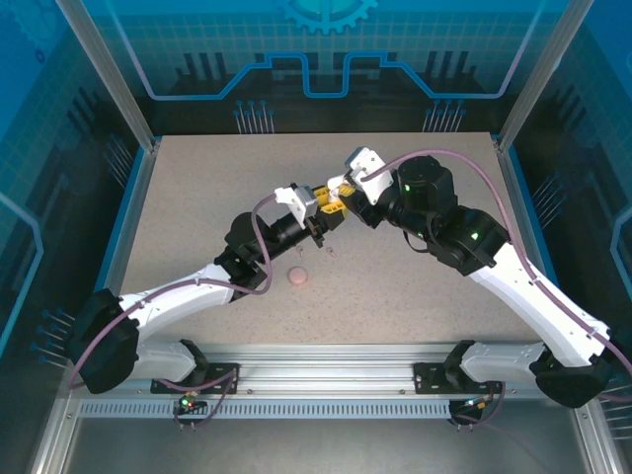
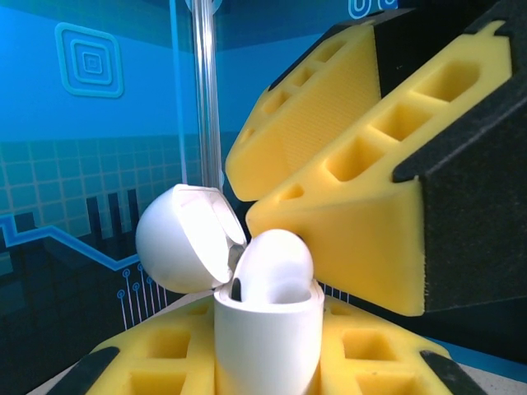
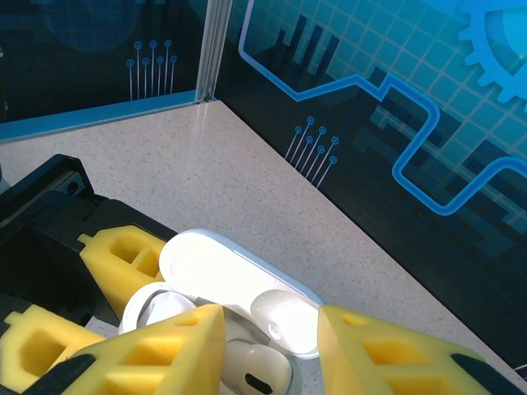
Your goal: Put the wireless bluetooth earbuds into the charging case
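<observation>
Left tool (image 2: 265, 366) clenched on one charging case (image 2: 268, 337), long axis upright, lid (image 2: 181, 239) swung open toward 9 o'clock. One earbud (image 2: 276, 263) sits in it, rounded end up. Right tool (image 3: 272, 354) straddles the bud, but I can't tell if it grips. One pink round lump (image 1: 297, 277) on counter (image 1: 197, 197), 7 o'clock of the tools.

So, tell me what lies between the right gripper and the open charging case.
One earbud. In the right wrist view it stands in the charging case, between the spread yellow fingers of the right gripper.
</observation>
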Tool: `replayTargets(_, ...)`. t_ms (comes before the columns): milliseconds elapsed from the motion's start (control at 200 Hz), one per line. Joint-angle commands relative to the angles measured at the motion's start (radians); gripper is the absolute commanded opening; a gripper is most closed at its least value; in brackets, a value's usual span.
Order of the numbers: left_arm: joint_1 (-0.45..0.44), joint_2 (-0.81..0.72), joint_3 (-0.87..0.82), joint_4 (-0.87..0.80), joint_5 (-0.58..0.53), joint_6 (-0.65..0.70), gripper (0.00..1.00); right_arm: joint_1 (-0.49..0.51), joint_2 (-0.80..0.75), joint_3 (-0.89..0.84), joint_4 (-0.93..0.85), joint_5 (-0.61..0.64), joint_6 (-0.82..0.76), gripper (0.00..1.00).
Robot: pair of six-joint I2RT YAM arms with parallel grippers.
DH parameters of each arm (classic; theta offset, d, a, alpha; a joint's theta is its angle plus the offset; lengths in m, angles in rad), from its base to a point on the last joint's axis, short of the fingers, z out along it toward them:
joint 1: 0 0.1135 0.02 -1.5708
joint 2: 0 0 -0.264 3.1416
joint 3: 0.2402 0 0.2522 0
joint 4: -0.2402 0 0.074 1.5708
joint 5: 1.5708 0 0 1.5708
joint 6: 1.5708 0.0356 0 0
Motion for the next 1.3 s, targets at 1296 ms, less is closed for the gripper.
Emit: replayTargets(1296, -0.006, 0.016, 0.055, 0.082, -0.002, -0.001, 0.00, -0.092, -0.178, -0.078, -0.034, -0.053, 0.138, 0.64)
